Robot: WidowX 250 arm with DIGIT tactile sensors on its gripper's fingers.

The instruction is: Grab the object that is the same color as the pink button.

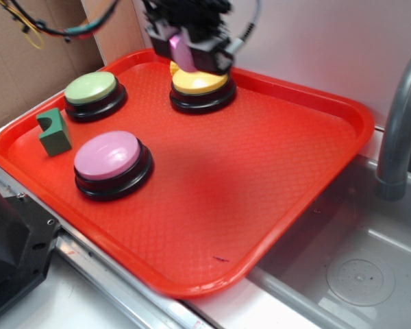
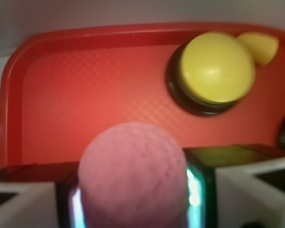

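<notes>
Nearest the wrist camera, the pink ball (image 2: 133, 173) fills the lower middle of the view, its dimpled skin blurred, pinched between the two jaws, which stand close against it on either side, so the gripper (image 2: 133, 199) is closed on the ball. In the exterior view the same ball (image 1: 179, 49) shows as a small pink patch at the tip of the gripper (image 1: 186, 51), held up in the air above the far part of the red tray (image 1: 274, 178), in the picture at the far-left edge of the yellow button (image 1: 202, 86). From the wrist view that yellow button (image 2: 216, 69) lies on the tray (image 2: 85, 90) to the upper right, with a small yellow wedge-like piece (image 2: 261, 46) just beside it at the tray's far rim. The pink button (image 1: 111, 163) sits on the tray's near-left part, well apart from the gripper, with a green block (image 1: 54, 131) just to its left and the green button (image 1: 92, 94) beyond it near the left rim. The tray rests on the table, its right edge reaching over a sink (image 1: 356, 274), beside a grey faucet (image 1: 401, 130).
</notes>
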